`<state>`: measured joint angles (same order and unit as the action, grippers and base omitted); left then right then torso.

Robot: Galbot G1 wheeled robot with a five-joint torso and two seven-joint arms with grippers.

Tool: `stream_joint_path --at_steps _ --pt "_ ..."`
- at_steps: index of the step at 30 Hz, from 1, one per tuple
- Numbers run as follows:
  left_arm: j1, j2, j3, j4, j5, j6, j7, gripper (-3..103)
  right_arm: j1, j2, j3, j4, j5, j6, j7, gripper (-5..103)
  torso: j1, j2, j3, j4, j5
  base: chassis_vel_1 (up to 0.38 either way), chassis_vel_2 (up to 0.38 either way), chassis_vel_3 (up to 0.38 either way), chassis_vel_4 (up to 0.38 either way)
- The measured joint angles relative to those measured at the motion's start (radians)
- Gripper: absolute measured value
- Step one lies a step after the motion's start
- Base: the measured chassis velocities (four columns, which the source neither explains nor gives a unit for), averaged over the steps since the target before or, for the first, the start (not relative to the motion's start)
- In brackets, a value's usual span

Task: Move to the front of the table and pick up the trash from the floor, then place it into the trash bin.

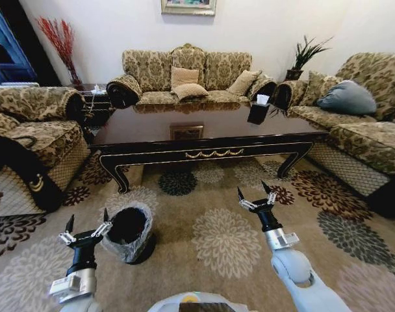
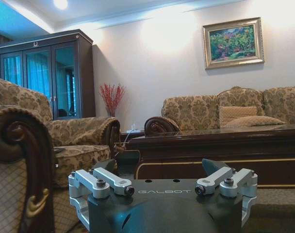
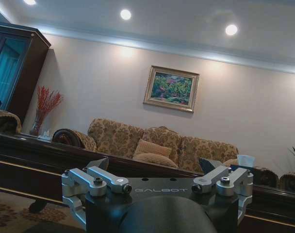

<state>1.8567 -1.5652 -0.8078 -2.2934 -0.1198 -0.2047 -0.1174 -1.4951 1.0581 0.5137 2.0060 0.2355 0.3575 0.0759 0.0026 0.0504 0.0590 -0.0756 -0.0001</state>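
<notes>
On the near left, the left gripper (image 1: 88, 222) hovers over the patterned carpet (image 1: 217, 244) with its 2 fingers spread open, holding nothing. Just to its right stands the trash bin (image 1: 128, 232), its clear bag crinkled around the rim. The table (image 1: 204, 133) spans the middle of the room, far beyond both arms, with a black tissue box (image 1: 258, 110) toward its right end. On the near right, the right gripper (image 1: 256, 194) is raised over the carpet, fingers also open and empty. I cannot make out the trash on the floor.
</notes>
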Motion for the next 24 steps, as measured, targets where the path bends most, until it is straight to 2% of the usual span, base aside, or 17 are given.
stream_joint_path --at_steps 12,24 --pt "0.0 0.0 0.0 0.001 0.0 0.001 -0.001 100 0.001 0.0 -0.001 -0.001 0.0 0.0 0.001 100 0.0 0.0 0.0 0.0001 0.0001 0.273 -0.272 -0.265 0.267" --pt "0.0 0.0 0.0 0.001 0.0 0.001 -0.001 100 0.001 0.0 -0.001 -0.001 0.0 0.0 0.001 100 0.0 0.0 0.0 0.0 0.0 0.364 -0.361 -0.36 0.353"
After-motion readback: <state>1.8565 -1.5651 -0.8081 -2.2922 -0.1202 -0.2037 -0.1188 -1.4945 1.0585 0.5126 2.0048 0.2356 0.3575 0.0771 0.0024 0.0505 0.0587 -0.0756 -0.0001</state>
